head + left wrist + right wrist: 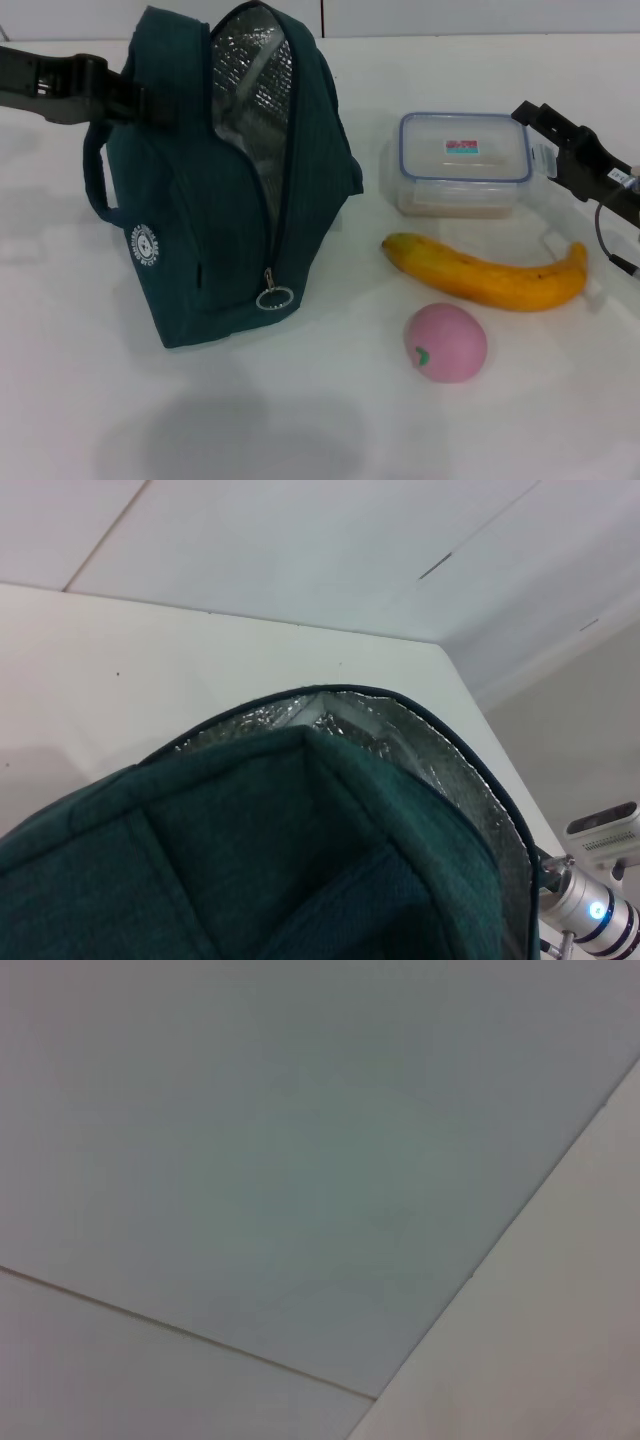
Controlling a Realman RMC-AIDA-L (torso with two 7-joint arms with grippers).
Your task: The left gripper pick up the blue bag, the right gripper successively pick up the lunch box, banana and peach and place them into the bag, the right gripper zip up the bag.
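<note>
On a white table (300, 420), the peach (446, 343) is sitting nearest the robot, its small green leaf facing the camera. Just behind it, close but apart, the banana (490, 276) is lying crosswise, its curve opening away from the robot and its dark tip pointing toward the right edge. Beyond the banana, the lunch box (463, 162) is resting flat with its blue-rimmed lid on and its red-and-teal label facing up.

To the left of all three, the blue bag (210, 210) is standing upright, its zip undone so that the silver foil lining (255, 80) is showing through the long opening; the ring zip-pull (274, 297) is hanging at the low end of the zip, and the round white logo (146, 246) is facing the robot's left.

The left gripper (135, 100) is reaching in from the left edge and pressing against the bag's upper left side beside a loop handle (98, 185); whether its fingers are clenched on the fabric cannot be told, since the tips are merging with the dark cloth. The left wrist view is looking down over the bag's teal top and foil rim.

The right gripper (527, 115) is hovering at the lunch box's far right corner, just beside the lid; it is empty, but whether its fingers are open or closed cannot be told. The right wrist view is showing only pale panels.
</note>
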